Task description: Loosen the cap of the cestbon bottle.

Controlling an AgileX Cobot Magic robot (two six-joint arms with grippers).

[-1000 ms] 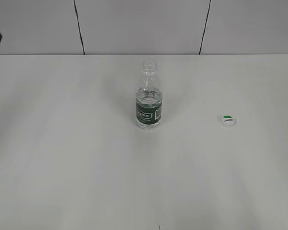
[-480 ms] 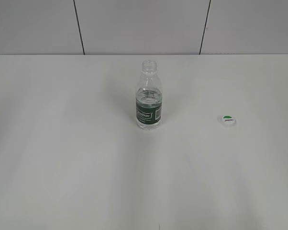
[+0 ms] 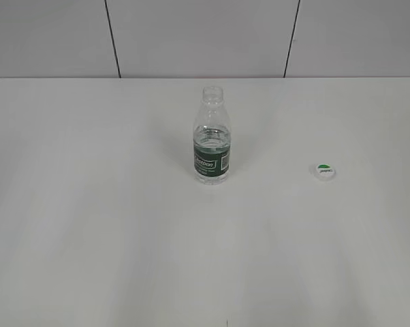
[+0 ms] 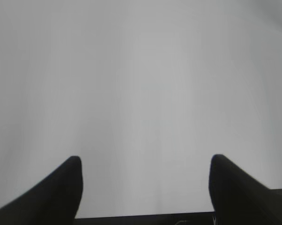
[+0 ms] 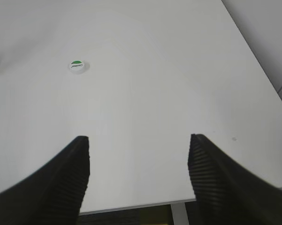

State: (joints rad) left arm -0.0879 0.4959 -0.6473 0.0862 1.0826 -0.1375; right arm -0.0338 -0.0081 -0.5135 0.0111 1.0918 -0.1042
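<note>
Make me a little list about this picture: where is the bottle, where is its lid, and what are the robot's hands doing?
bottle: bottle stands upright in the middle of the table, mouth open, some water inside
lid: cap is off, lying flat on the table to the right of the bottle, not touching it
left hand: left gripper open, holding nothing, only bare table below
right hand: right gripper open, holding nothing, cap far ahead of it
job: cap is already off the bottle
</note>
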